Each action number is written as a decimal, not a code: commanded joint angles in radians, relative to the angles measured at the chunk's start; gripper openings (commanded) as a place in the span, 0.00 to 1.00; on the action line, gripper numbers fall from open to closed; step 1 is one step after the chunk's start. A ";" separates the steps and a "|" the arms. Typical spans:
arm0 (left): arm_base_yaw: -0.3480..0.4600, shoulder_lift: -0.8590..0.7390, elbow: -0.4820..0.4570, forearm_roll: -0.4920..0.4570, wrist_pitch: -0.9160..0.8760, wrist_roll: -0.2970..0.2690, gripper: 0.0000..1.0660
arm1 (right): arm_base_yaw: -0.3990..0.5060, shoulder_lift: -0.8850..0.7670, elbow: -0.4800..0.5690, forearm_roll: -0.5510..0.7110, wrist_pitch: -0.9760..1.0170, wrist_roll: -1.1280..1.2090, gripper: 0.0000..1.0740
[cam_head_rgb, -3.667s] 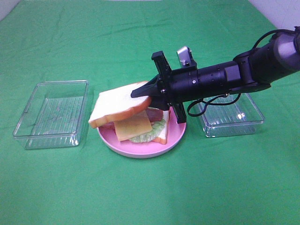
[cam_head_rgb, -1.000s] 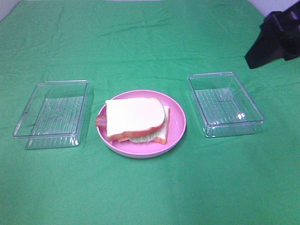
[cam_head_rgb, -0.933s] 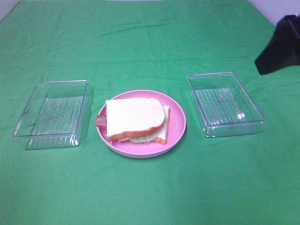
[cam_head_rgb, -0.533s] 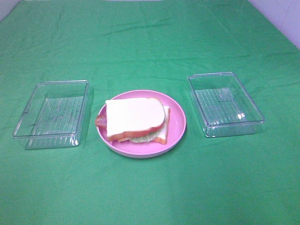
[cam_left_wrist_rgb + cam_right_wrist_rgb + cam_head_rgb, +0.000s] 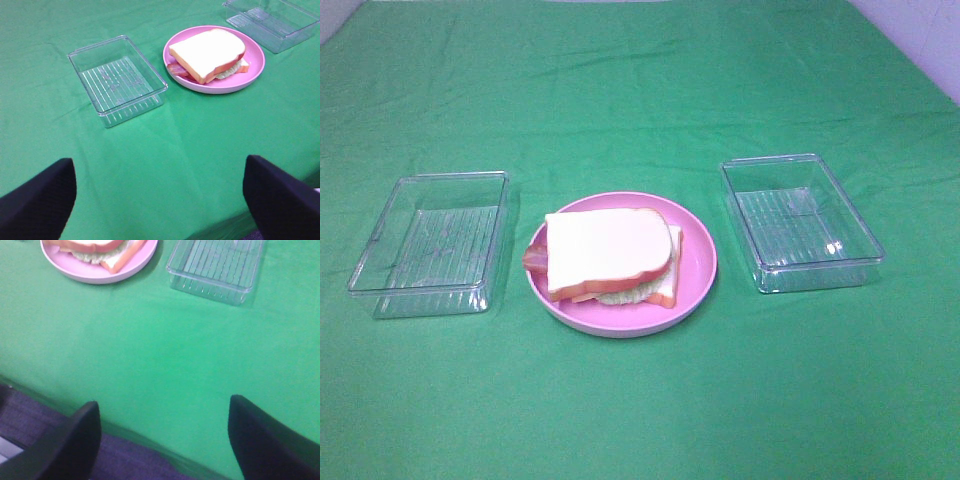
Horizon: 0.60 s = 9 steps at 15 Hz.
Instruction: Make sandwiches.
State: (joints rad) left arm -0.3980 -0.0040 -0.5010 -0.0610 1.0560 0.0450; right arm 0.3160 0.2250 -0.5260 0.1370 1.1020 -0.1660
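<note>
Sandwich [image 5: 610,255], one, toy: assembled stack lying on the round pink plate [image 5: 698,262] at the middle of the green-covered table [image 5: 640,400], between two clear plastic trays. Top bread slice [image 5: 608,248] white with orange-brown crust, sitting slightly askew over the lower slice [image 5: 667,287]; lettuce [image 5: 620,297] and a bacon end [image 5: 532,258] peep out at the edges. Left tray [image 5: 430,240] and right tray [image 5: 800,220] each stand just beside the plate, apart from it.

Handling, judged: probably light and springy; layers loose, liable to slide or fan apart if nudged sideways. Best taken across the full stack at a crust edge, pinching both slices together.

Left gripper [image 5: 160,195]: jaws released, spread wide, grasping nothing, well back from the plate. Right gripper [image 5: 162,440]: likewise parted and empty, near the table's edge.
</note>
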 commanded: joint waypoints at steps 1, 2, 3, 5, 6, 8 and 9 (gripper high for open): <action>-0.001 -0.024 0.001 0.001 -0.010 0.001 0.81 | 0.003 -0.081 0.019 -0.010 -0.036 -0.020 0.63; -0.001 -0.024 0.001 0.001 -0.010 0.000 0.81 | 0.003 -0.104 0.019 -0.010 -0.036 -0.019 0.63; -0.001 -0.024 0.001 -0.002 -0.010 0.000 0.81 | 0.003 -0.113 0.019 -0.010 -0.036 -0.018 0.63; -0.001 -0.024 0.001 -0.002 -0.010 0.000 0.81 | 0.003 -0.114 0.019 -0.009 -0.036 -0.018 0.63; -0.001 -0.024 0.001 -0.002 -0.010 0.000 0.81 | 0.003 -0.114 0.019 -0.009 -0.036 -0.018 0.63; -0.001 -0.024 0.001 -0.002 -0.010 0.000 0.81 | 0.003 -0.114 0.019 -0.009 -0.036 -0.018 0.63; -0.001 -0.024 0.001 -0.002 -0.010 0.000 0.81 | 0.003 -0.114 0.019 -0.009 -0.036 -0.018 0.63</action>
State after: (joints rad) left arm -0.3980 -0.0040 -0.5010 -0.0610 1.0560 0.0460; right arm 0.3160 0.1200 -0.5110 0.1330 1.0760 -0.1720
